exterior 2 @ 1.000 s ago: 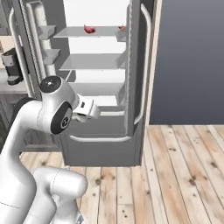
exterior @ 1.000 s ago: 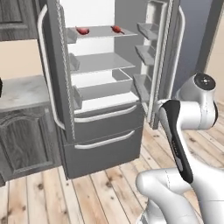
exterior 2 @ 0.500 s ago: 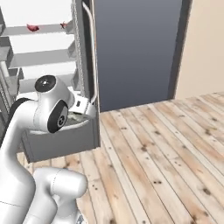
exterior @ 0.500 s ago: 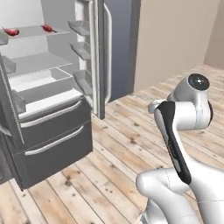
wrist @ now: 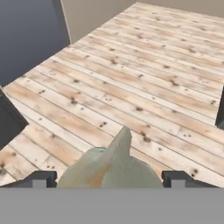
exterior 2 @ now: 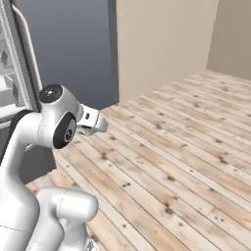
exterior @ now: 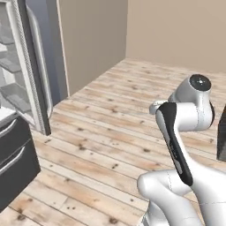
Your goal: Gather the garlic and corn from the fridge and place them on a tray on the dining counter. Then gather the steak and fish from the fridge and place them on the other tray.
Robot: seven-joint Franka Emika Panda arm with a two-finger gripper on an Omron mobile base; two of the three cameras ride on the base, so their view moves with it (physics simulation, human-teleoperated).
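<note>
Hauling stage of the first half, I reckon: the two-finger claw (wrist: 109,179) is clamped on a pale off-white bulb with a pointed tip (wrist: 110,164), which I take for the garlic. The jaws stand pretty wide, one on each side of it, and it sits snug between them with nothing under it but the light wooden plank floor (wrist: 144,70), so I'm calling it held, not just hovering over something. In the right base view the claw (exterior 2: 91,125) hangs out in front of the arm's shoulder at roughly 9 o'clock of the picture.

The tall dark-grey fridge (exterior: 20,150) is off at 9 o'clock in the left base view, its door open and both dark drawers shut. I get just a thin slice of the pale shelves (exterior: 11,95) and can't make out any food on them, so no word on steak or fish.

Next move as I see it: drive over to the dining counter, line up over one bright-blue tray and set the bulb down low before letting go, since a round thing like that could roll. Then it's back for the steak and fish
</note>
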